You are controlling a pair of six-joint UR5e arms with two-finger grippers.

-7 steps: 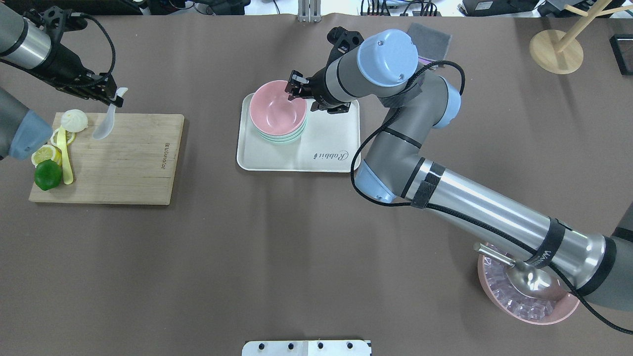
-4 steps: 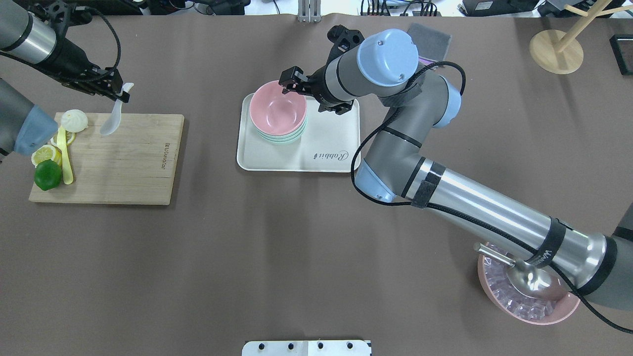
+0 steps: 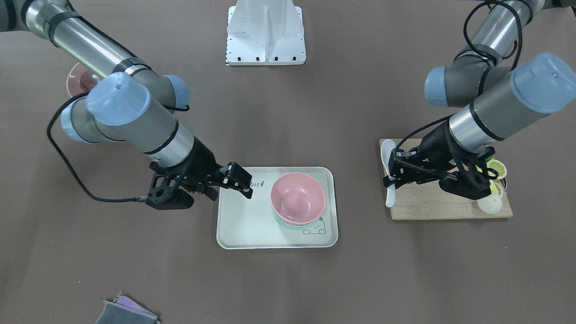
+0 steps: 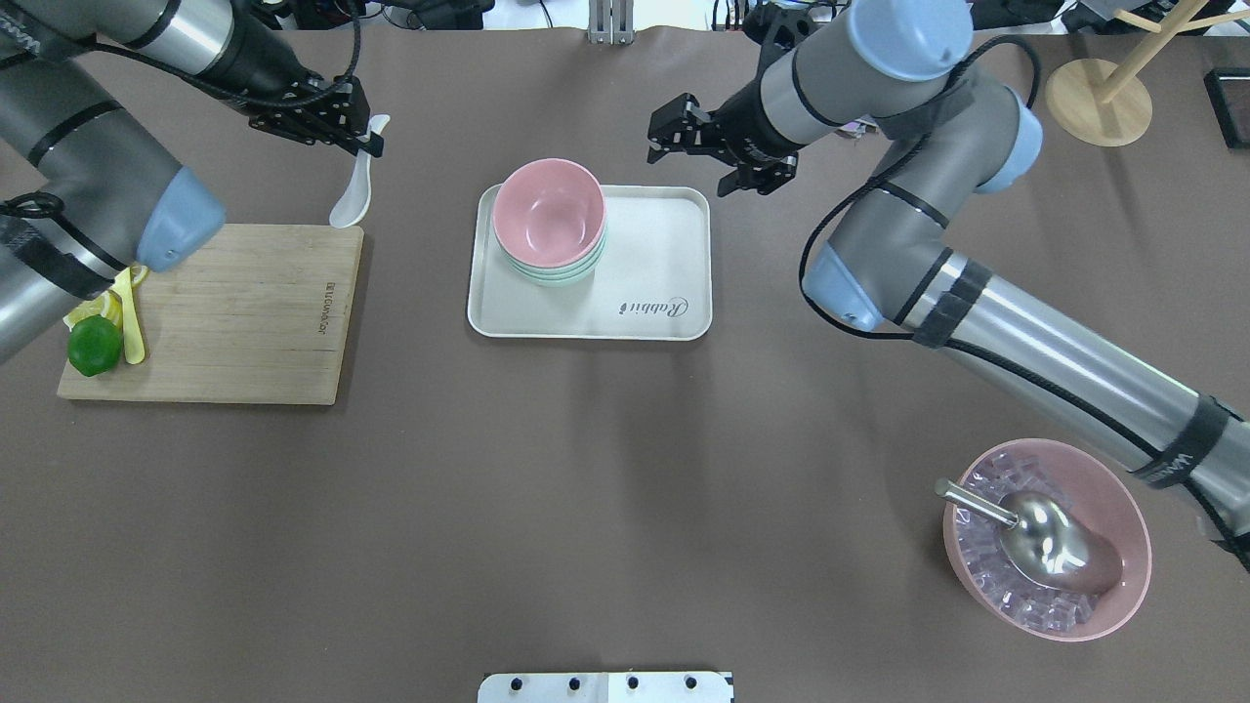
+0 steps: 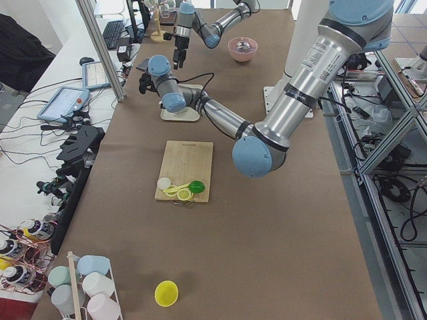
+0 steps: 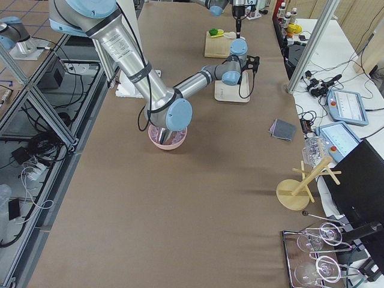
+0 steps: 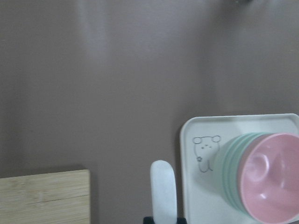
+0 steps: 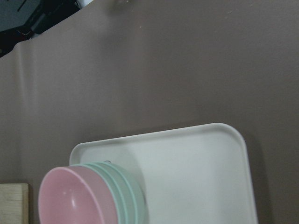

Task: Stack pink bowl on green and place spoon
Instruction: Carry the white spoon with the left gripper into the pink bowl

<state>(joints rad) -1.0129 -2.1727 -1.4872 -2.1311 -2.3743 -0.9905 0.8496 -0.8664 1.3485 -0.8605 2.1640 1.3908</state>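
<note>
A pink bowl point(image 4: 547, 215) sits stacked on several green bowls point(image 4: 559, 273) at the left end of a white tray point(image 4: 645, 278). The stack also shows in the front-facing view point(image 3: 298, 198), the left wrist view point(image 7: 271, 182) and the right wrist view point(image 8: 70, 196). My left gripper point(image 4: 363, 137) is shut on the handle of a white spoon point(image 4: 352, 200). It holds the spoon in the air just beyond the cutting board's far right corner, left of the tray. My right gripper point(image 4: 674, 132) is open and empty, above the table beyond the tray's far right corner.
A wooden cutting board point(image 4: 244, 312) at the left carries a lime point(image 4: 95, 345), lemon slices and a white bun point(image 3: 489, 204). A pink bowl of ice point(image 4: 1045, 537) with a metal scoop is at the near right. A wooden stand point(image 4: 1099, 98) is at the far right.
My right gripper has left the pink bowl's rim and moved up and right, off the tray. My left gripper has carried the spoon right, from over the board toward the tray.
</note>
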